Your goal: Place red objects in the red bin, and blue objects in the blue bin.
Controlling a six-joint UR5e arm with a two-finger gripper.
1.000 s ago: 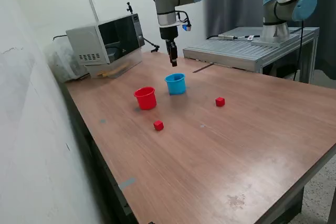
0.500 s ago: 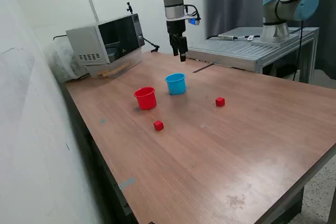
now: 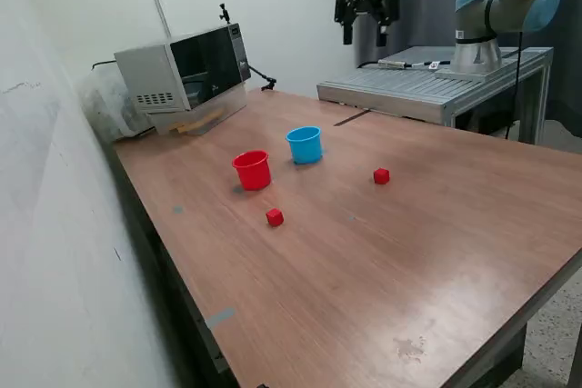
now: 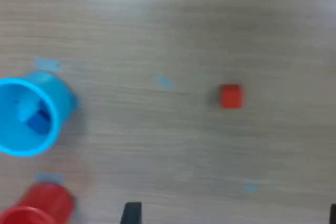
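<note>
Exterior view: I see the wooden table (image 3: 382, 261) with the two cups side by side near its middle, the red cup (image 3: 252, 170) to the exterior view's left of the blue cup (image 3: 305, 144), close together but apart.
Red cubes: one red cube (image 3: 275, 217) lies on the table in front of the red cup, and the second red cube (image 3: 381, 175) lies off to the exterior view's right of the blue cup; both sit on bare wood, well apart.
Blue cubes: my wrist view looks down into the blue cup (image 4: 29, 116) and shows a dark blue cube (image 4: 38, 120) inside it; the picture is blurred, so I cannot say whether there is more than one.
Claw: the gripper (image 3: 366, 29) hangs high above the far edge of the table, well clear of both cups, its fingers spread apart with nothing between them.
Wrist view: the red cup (image 4: 37, 207) shows at the edge and one red cube (image 4: 230, 96) lies alone on the wood.
Surroundings: a microwave oven (image 3: 182, 70) stands at the far corner to the exterior view's left, and a metal platform (image 3: 427, 88) carries the arm's base behind the table.
In the way: nothing stands between either red cube and the red cup.
</note>
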